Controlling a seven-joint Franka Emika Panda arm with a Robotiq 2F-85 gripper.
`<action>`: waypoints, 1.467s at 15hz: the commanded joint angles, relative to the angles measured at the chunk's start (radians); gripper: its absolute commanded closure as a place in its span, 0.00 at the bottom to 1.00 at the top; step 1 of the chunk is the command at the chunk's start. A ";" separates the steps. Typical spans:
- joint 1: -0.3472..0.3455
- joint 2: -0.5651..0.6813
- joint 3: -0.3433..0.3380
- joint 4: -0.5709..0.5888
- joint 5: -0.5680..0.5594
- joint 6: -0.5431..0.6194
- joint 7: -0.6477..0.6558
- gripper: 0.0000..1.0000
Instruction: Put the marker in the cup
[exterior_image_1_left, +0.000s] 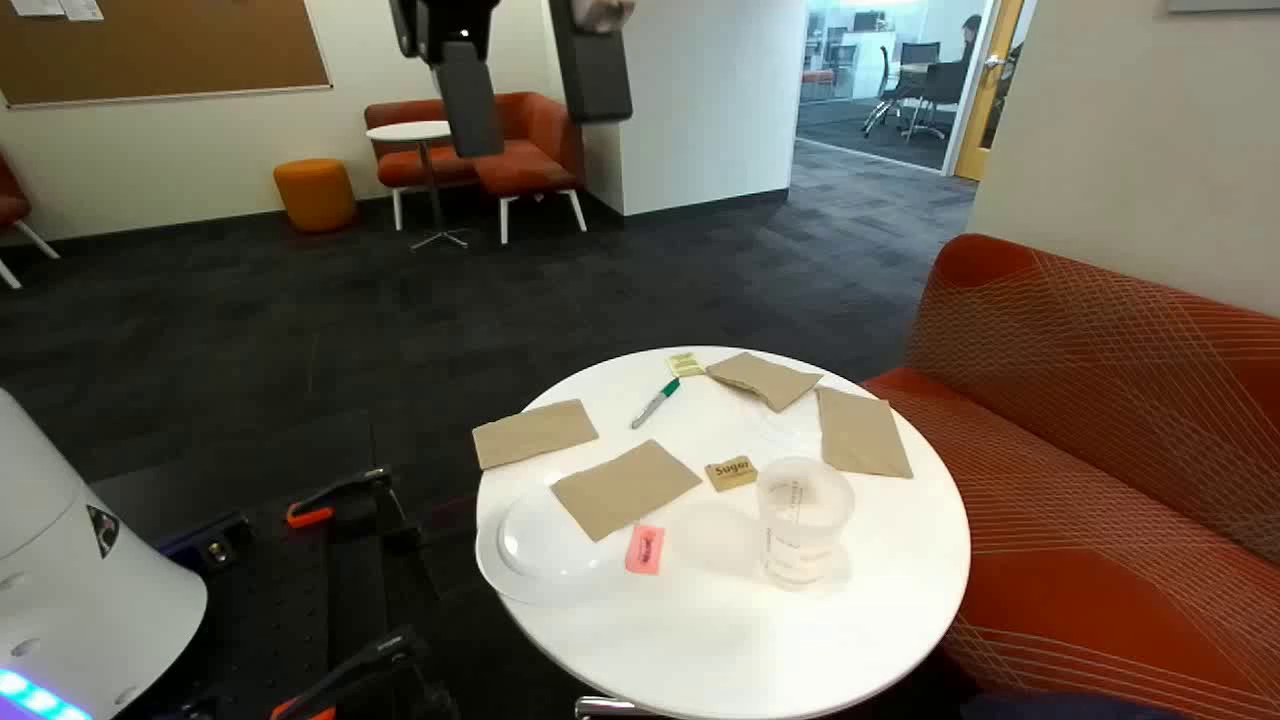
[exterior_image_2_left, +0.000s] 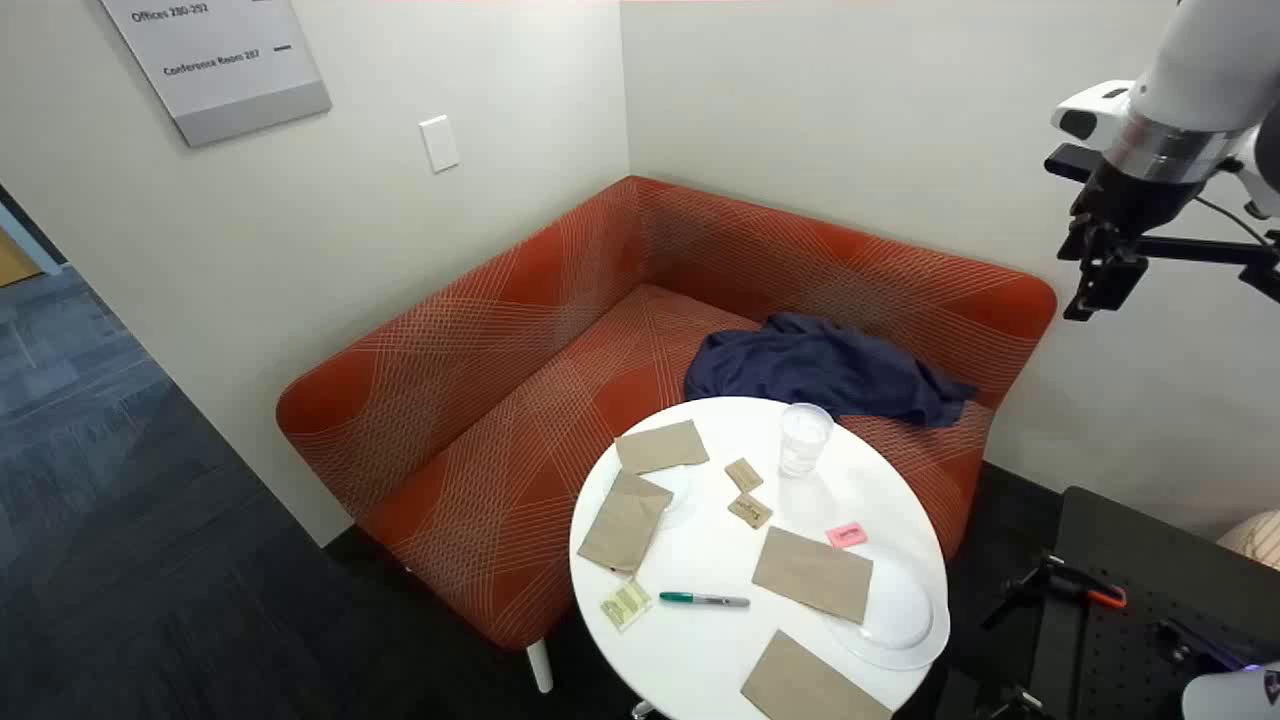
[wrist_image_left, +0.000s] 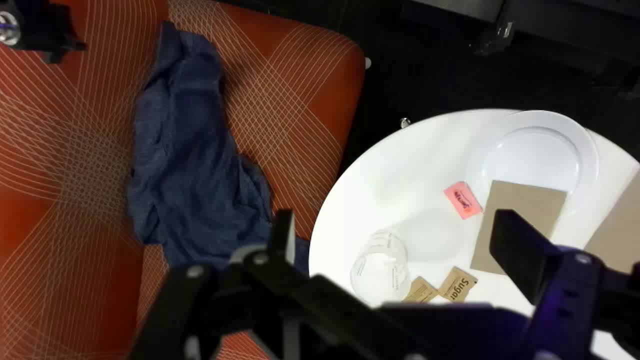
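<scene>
In an exterior view, the gripper (exterior_image_1_left: 540, 132) hangs at the top of the frame, spread wide. The marker (exterior_image_1_left: 656, 403) lies on the table (exterior_image_1_left: 720, 640) just below the frame's centre, and the clear cup (exterior_image_1_left: 800, 530) stands upright farther down, to the right.

Clear plastic cup (exterior_image_1_left: 800, 527), glossy plate (wrist_image_left: 536, 154), smooth tabletop (exterior_image_1_left: 700, 645), matt paper pieces (exterior_image_1_left: 625, 490), wrinkled cloth (wrist_image_left: 192, 170), matt pincer (exterior_image_1_left: 541, 132).
</scene>
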 joint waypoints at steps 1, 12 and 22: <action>0.009 0.000 -0.007 0.002 -0.004 -0.004 0.004 0.00; 0.019 0.034 -0.011 0.013 -0.011 0.016 -0.019 0.00; 0.117 0.141 -0.003 0.013 0.061 0.252 -0.105 0.00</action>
